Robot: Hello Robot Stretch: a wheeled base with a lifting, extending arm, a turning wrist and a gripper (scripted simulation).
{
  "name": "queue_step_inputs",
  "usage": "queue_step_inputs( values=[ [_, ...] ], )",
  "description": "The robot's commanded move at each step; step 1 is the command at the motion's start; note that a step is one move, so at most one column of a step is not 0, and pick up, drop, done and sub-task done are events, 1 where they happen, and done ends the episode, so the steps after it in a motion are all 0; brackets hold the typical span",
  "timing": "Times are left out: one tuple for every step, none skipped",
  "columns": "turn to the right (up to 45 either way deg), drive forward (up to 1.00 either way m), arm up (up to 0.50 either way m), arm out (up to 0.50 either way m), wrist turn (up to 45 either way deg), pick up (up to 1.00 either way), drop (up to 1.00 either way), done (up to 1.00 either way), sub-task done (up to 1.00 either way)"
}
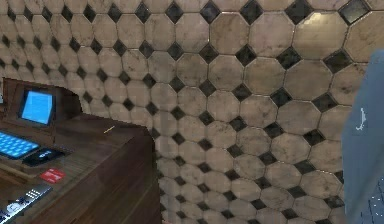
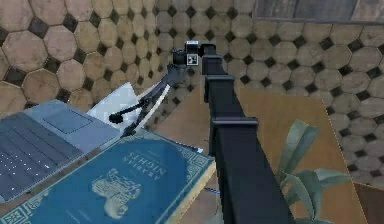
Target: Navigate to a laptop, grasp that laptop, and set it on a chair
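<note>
A grey laptop [image 2: 50, 135] lies at the arm side view's left on a wooden tabletop [image 2: 280, 120], its keyboard and trackpad facing up. The dark arm [image 2: 235, 140] rises from the bottom edge, with two white marked squares [image 2: 186, 57] at its far end. Left of them the gripper [image 2: 125, 122] reaches down toward the laptop's far corner, in front of a white sheet-like thing [image 2: 118, 100]. I cannot tell whether it holds anything. In the forward view a dark device with a lit blue screen [image 1: 37, 106] stands on a dark wooden table [image 1: 100, 170].
A blue book [image 2: 120, 185] lies beside the laptop near the bottom edge. Green plant leaves [image 2: 300, 170] rise right of the arm. The dark table also bears a blue keypad [image 1: 14, 146], a black handset [image 1: 42, 156] and a red item [image 1: 50, 176]. Octagon-tiled wall [image 1: 250, 120] spreads right.
</note>
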Motion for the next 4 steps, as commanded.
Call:
queue_step_inputs(
  values=[
    [0.0,0.0,0.0,0.0,45.0,0.0,0.0,0.0,0.0],
    [0.0,0.0,0.0,0.0,30.0,0.0,0.0,0.0,0.0],
    [0.0,0.0,-0.32,0.0,0.0,0.0,0.0,0.0,0.0],
    [0.0,0.0,-0.32,0.0,0.0,0.0,0.0,0.0,0.0]
  ],
)
